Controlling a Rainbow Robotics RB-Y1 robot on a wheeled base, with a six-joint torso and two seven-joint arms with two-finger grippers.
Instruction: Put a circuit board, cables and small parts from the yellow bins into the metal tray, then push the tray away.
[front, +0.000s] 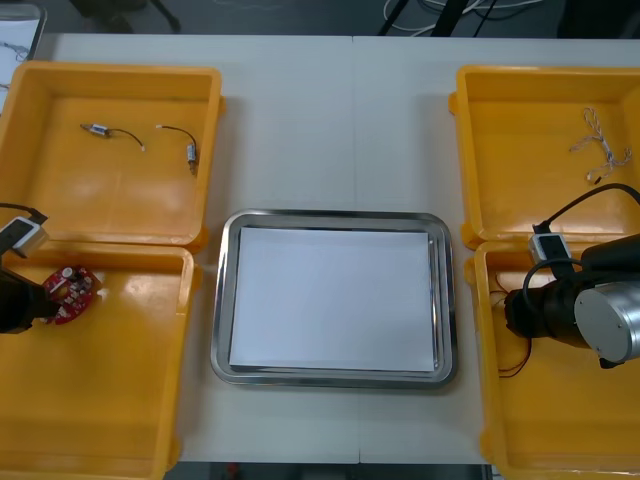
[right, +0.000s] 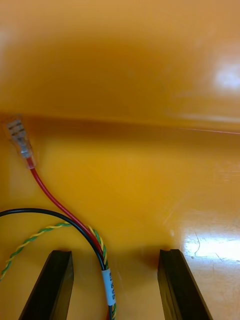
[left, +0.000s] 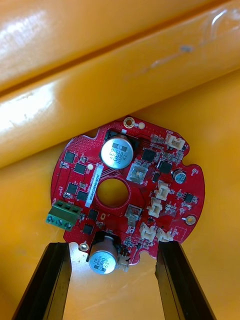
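At the left of the table (front: 330, 130), the far left bin (front: 60, 190) holds two small metal parts (front: 95, 128), each with a short black lead, lying apart from one another. Nearer to me is the near left bin (front: 110, 390). The left gripper (left: 114, 246) hangs low in it, over the round red circuit board (left: 127, 192). The board lies on the bin floor, right up by the wall on the far bin's side. The fingers (left: 47, 282) stand apart, one at each side of the board's nearer edge. One overlaps the board's rim, while the other has a sliver of bin floor between it and the board, so they are not clamped on it.

In the middle sits the metal tray (front: 222, 300), white inside, between the two pairs of bins.

On the right, the far right bin (front: 510, 170) has a thin pale twisted cable (front: 603, 150) towards its outer side. The right gripper (right: 115, 252) is in the near right bin (front: 560, 430), close to the floor, with its fingers (right: 180, 285) spread wide. A cable bundle (right: 106, 284) of red, black and twisted yellow-green wires runs between them. It lies nearer one finger than the other and is gripped by neither. The red wire ends in a clear connector (right: 19, 137) at the foot of the bin wall.
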